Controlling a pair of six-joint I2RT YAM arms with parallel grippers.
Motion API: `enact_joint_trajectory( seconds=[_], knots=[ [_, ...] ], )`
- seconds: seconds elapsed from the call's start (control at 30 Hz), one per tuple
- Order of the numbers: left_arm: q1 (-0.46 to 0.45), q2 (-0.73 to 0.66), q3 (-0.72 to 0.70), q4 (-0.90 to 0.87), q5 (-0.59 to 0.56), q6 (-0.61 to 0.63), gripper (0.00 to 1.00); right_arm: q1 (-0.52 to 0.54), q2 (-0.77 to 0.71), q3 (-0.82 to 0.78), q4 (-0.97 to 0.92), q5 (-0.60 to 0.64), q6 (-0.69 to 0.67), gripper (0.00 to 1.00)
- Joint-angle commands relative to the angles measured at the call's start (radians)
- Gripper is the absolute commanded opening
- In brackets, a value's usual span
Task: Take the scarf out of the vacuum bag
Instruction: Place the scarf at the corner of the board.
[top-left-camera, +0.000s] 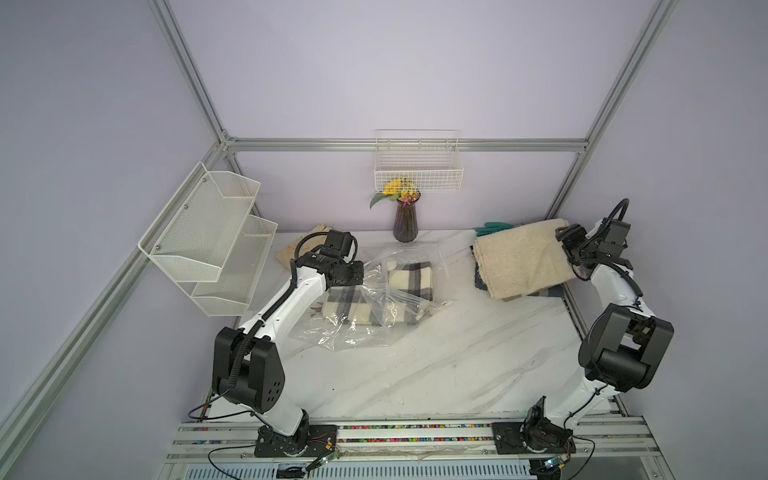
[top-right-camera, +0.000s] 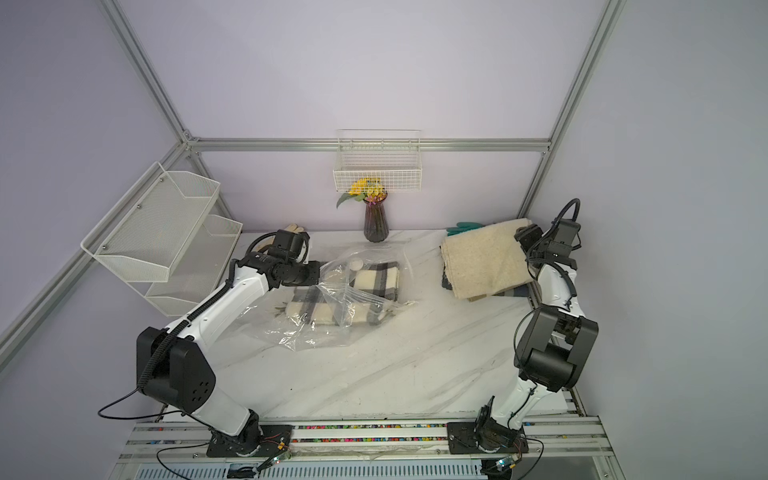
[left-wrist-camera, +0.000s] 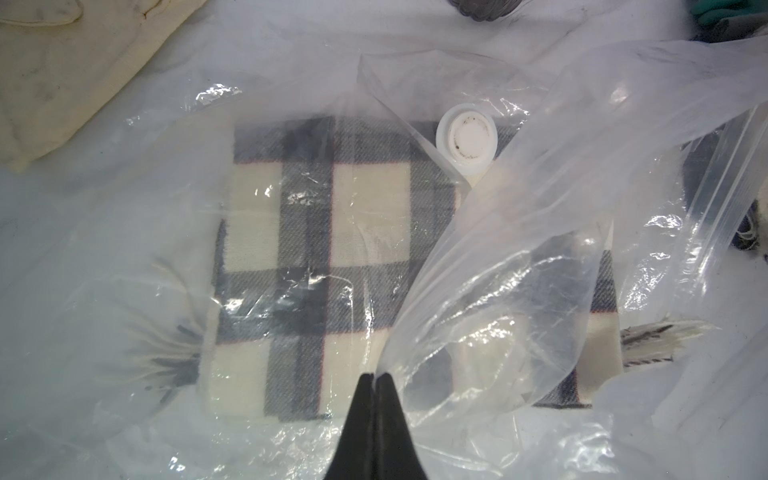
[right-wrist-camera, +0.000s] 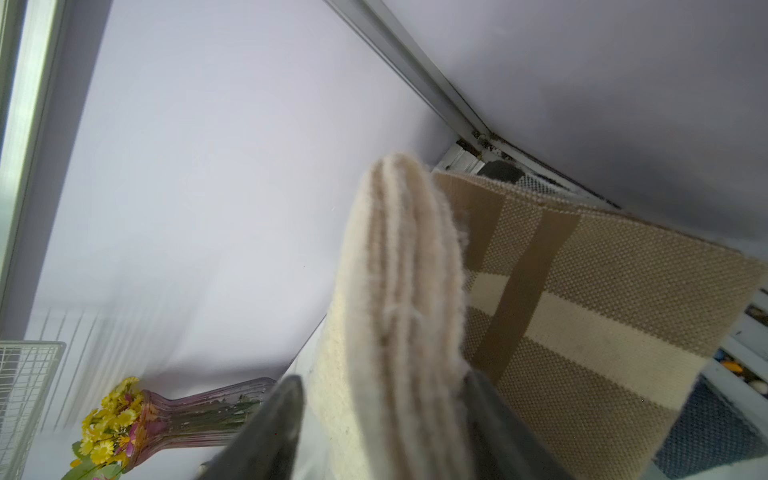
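At centre frame, my left claw (left-wrist-camera: 375, 376) is clamped on the vacuum bag (top-left-camera: 353, 332) over the checked scarf (top-left-camera: 411, 274); at right, my right claw (right-wrist-camera: 384, 378) gapes astride folded cream cloth (top-left-camera: 519, 257).

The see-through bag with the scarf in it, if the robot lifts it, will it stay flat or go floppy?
Probably floppy: where the left gripper pinches the vacuum bag, the film bunches into a crinkly tent. It looks shiny and slick, so the checked scarf inside may slide about.

The marble table (top-left-camera: 436, 365) carries the vacuum bag (top-left-camera: 357, 328) centre-left, a vase (top-left-camera: 405, 226) far back, folded cloths (top-left-camera: 519, 257) far right, and beige fabric (top-left-camera: 291, 249) far left.
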Motion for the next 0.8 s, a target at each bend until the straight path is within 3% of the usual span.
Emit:
enact_joint_trajectory(
  seconds=[0.0, 0.47, 0.77],
  knots=[
    [0.010, -0.049, -0.001, 0.004, 0.003, -0.002, 0.00, -0.007, -0.053, 0.009, 0.048, 0.023, -0.003, 0.97],
    [0.010, -0.108, -0.038, 0.052, 0.049, 0.013, 0.00, 0.007, -0.131, -0.118, 0.116, -0.014, 0.034, 0.97],
    [0.005, -0.179, -0.093, 0.155, 0.163, 0.041, 0.00, 0.238, -0.300, -0.315, 0.124, 0.065, 0.027, 0.97]
  ],
)
